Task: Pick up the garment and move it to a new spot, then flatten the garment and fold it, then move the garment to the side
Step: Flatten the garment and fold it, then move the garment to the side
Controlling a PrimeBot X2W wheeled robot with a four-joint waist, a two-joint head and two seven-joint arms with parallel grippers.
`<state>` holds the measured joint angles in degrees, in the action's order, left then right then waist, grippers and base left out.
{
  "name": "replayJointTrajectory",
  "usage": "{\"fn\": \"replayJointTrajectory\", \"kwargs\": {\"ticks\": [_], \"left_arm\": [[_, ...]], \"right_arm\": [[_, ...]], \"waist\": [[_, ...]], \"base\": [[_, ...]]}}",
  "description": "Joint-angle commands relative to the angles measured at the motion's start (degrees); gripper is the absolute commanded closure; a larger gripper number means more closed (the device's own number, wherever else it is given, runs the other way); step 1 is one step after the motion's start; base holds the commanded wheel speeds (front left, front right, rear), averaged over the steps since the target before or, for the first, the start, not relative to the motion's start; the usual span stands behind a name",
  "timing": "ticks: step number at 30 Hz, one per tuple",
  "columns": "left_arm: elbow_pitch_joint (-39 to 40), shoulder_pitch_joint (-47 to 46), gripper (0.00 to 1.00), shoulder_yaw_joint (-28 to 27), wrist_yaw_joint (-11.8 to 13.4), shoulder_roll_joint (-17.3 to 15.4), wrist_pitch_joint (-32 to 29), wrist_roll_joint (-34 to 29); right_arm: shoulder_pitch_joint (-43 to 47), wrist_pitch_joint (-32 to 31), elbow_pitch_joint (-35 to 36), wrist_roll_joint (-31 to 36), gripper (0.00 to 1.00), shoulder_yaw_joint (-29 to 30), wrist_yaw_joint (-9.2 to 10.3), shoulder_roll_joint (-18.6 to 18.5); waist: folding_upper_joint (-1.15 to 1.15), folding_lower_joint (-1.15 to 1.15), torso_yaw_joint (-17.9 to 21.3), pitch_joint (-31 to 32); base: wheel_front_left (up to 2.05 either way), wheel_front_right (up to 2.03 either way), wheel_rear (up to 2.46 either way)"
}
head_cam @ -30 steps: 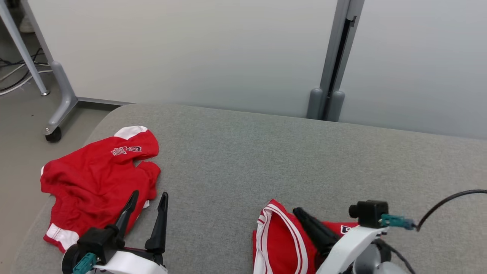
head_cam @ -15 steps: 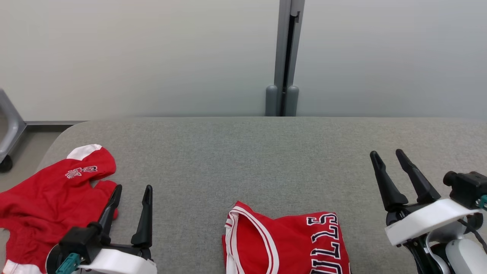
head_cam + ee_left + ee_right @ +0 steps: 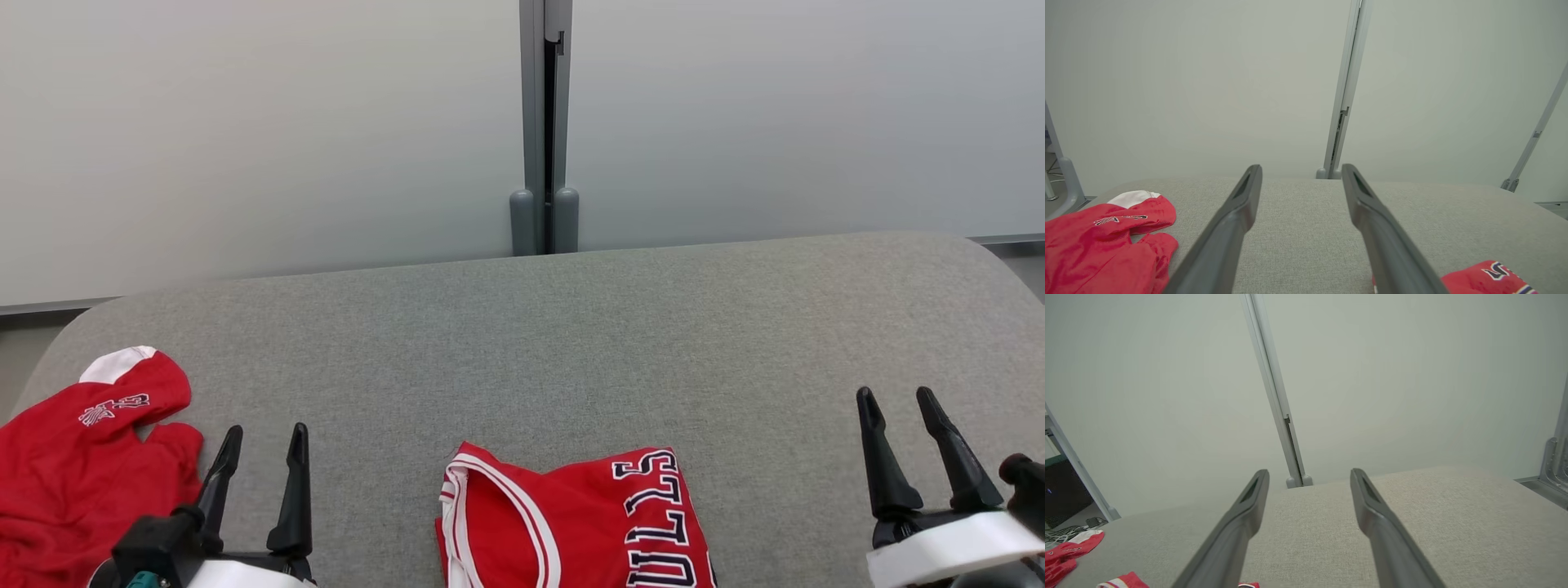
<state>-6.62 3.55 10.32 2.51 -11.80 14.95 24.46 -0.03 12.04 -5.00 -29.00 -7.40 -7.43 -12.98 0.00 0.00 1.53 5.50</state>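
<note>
Head view is showing the folded red jersey (image 3: 571,531) lying on the grey padded tabletop (image 3: 571,327) at its near edge, roughly midway between the two grippers. Its white-trimmed neckline is facing left and dark lettering is running along its right side. The left gripper (image 3: 266,431) is hovering at the lower left with its two dark fingers spread apart and gripping nothing, well apart from the jersey. The right gripper (image 3: 895,395) is hanging at the lower right, its fingers likewise standing apart and empty, also clear of the jersey. A second, crumpled red garment (image 3: 82,474) is sitting at the tabletop's left end, just beside the left gripper's fingers. Behind the tabletop, pale partition panels are meeting at a grey post (image 3: 543,122). The left wrist view is catching a corner of the jersey at its lower right.
</note>
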Motion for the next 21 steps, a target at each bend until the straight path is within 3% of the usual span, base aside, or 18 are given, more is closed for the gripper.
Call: {"fn": "replayJointTrajectory", "kwargs": {"ticks": [1,8,21], "left_arm": [[0.1,0.7,0.00,-0.4,-0.3,0.1,0.3,-0.5],[-1.6,1.4,0.00,-1.5,-0.8,0.4,0.3,-4.8],[-1.4,1.6,0.00,-5.9,-3.4,4.2,0.3,-9.8]], "right_arm": [[0.8,1.2,-1.5,0.3,0.00,0.2,-0.12,-0.5],[1.4,3.1,-7.4,3.4,0.00,0.0,-0.12,-0.4],[0.6,3.3,-7.3,7.0,0.00,-0.1,-0.12,0.8]], "waist": [[0.00,0.00,0.1,-0.1],[0.00,0.00,-0.5,-0.5],[0.00,0.00,-1.3,-0.4]], "base": [[0.00,0.00,0.00],[0.00,0.00,0.00],[0.00,0.00,0.00]]}}
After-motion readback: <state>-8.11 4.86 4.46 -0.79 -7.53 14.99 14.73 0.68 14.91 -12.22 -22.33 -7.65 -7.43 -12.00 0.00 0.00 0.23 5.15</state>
